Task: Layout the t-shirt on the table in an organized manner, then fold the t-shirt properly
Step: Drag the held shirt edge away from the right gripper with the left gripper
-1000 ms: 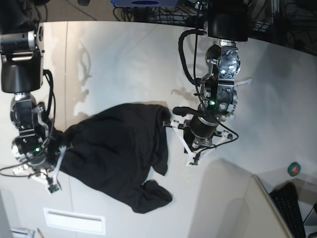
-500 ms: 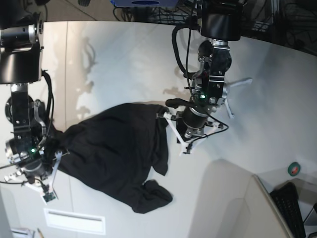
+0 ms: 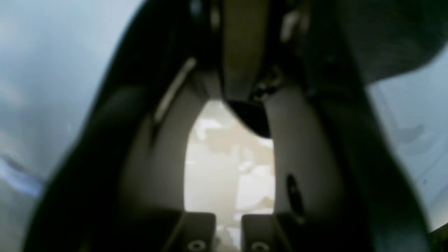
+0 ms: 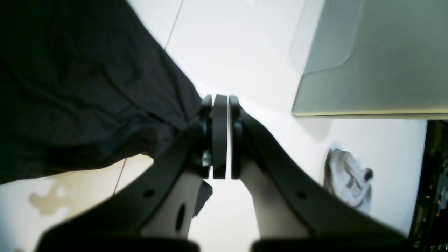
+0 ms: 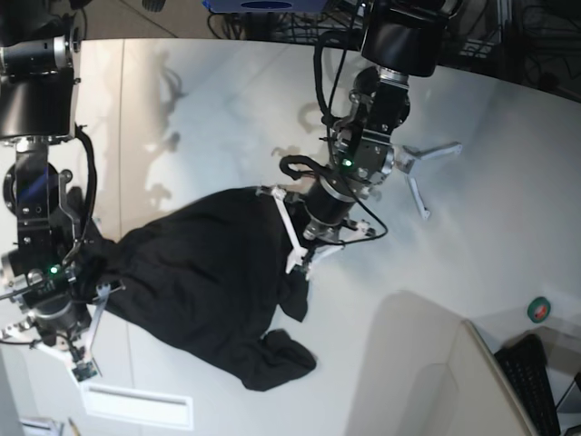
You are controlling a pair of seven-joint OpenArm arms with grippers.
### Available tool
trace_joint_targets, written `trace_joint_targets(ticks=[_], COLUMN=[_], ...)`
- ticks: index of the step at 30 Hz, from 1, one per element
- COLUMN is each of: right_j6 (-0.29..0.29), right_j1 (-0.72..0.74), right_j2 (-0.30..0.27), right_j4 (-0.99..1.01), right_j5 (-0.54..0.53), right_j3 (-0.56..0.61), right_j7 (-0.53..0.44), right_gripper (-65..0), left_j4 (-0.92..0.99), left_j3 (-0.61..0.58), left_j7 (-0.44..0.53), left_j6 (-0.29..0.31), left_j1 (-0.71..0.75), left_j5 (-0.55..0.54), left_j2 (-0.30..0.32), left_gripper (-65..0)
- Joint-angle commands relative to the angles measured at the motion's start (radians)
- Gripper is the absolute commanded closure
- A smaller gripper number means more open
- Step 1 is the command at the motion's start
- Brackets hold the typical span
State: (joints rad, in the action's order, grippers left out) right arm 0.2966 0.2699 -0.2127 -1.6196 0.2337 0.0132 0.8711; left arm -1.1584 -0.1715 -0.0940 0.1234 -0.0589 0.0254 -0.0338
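**Both pincers at the edges of the crumpled t-shirt**

In the right wrist view, the right gripper (image 4: 220, 136) was clenched, its two dark pads pressed flat together with nothing sandwiched between them. The black t-shirt (image 4: 80, 91) lay to one side of those pads, its edge on the table below the pinch, so the pincer was not grasping the cloth. Beyond the pads lay the pale table (image 4: 238, 45), crossed by a thin seam line, and past that a grey slab (image 4: 371, 59) stood well apart from the pincer.

In the left wrist view everything was blurred. The left gripper (image 3: 229, 164) showed a bright gap between its fingers near their base, but the tips were lost in dark shapes, so I cannot tell whether it was released or clenched. A dark grey patch of fabric sat at the far corner beyond it.

In the base view, the t-shirt (image 5: 204, 277) lay bunched and wrinkled on the table (image 5: 218, 118). The right gripper (image 5: 89, 304) sat at one end of the cloth, above its edge. The left gripper (image 5: 292, 232) was at the opposite edge, over the fabric's border. A white Y-shaped piece (image 5: 422, 168) lay behind the left arm, apart from the shirt.
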Motion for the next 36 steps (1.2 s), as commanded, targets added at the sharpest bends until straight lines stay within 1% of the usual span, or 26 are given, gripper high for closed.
trace_joint_targets(ticks=[1,6,13,14,17,18,21,23,29,31,36], right_j6=[-0.001,-0.001,-0.001,-0.001,-0.001,-0.001,-0.001,-0.001,-0.001,-0.001,-0.001], right_j1=[0.016,-0.004,-0.002,-0.002,-0.002,-0.002,-0.002,-0.002,-0.002,-0.002,-0.004], right_j2=[-0.011,-0.014,-0.018,-0.018,-0.018,-0.018,-0.018,-0.018,-0.020,-0.020,-0.020], right_j4=[-0.029,-0.043,-0.044,-0.044,-0.044,-0.044,-0.044,-0.044,-0.066,-0.066,-0.060], right_j5=[0.006,0.006,0.006,0.006,0.006,0.006,0.006,0.006,0.006,0.006,0.006], right_j3=[-0.003,-0.003,-0.005,-0.005,-0.005,-0.005,-0.005,-0.005,-0.005,-0.005,-0.005], right_j7=[-0.014,-0.014,-0.014,-0.014,-0.014,-0.014,-0.014,-0.006,0.012,0.012,0.012], right_gripper=[0.0,0.0,0.0,0.0,0.0,0.0,0.0,0.0,0.0,0.0,0.0], left_j4=[-0.009,0.018,0.110,0.119,0.136,0.143,0.185,0.202,0.196,0.191,0.050], left_j3=[0.000,0.002,0.003,0.005,0.005,0.005,0.005,0.005,0.002,-0.007,-0.010], left_j7=[0.023,0.023,0.021,0.021,0.020,0.013,-0.051,-0.052,-0.057,-0.057,-0.062], left_j6=[-0.008,-0.008,-0.008,-0.008,-0.008,-0.008,-0.008,-0.008,-0.008,-0.008,-0.006], left_j1=[-0.026,-0.037,-0.055,-0.057,-0.075,-0.080,-0.097,-0.106,-0.100,-0.098,-0.086], left_j5=[-0.003,-0.005,-0.006,-0.018,-0.121,-0.144,-0.166,-0.166,-0.201,-0.207,-0.198], left_j2=[-0.002,-0.005,-0.002,-0.002,0.002,0.016,0.027,0.028,0.054,0.076,0.085], left_gripper=[0.0,0.0,0.0,0.0,0.0,0.0,0.0,0.0,0.0,0.0,0.0])
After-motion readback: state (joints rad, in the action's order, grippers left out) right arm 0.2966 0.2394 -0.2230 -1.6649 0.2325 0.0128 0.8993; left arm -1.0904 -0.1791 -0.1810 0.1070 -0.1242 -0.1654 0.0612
